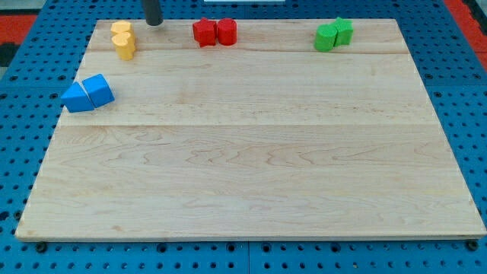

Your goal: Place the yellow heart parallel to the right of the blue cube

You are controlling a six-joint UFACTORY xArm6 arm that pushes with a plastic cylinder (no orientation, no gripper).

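Upright, my tip [154, 23] stands just right of the yellow blocks [123, 39].

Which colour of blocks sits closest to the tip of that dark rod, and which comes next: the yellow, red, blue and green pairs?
Measured from my tip at the view's top:
1. Yellow blocks, just to its left.
2. Red blocks, to its right, a little farther.
3. Blue blocks, lower left near the board's edge.
4. Green blocks, far right along the top.
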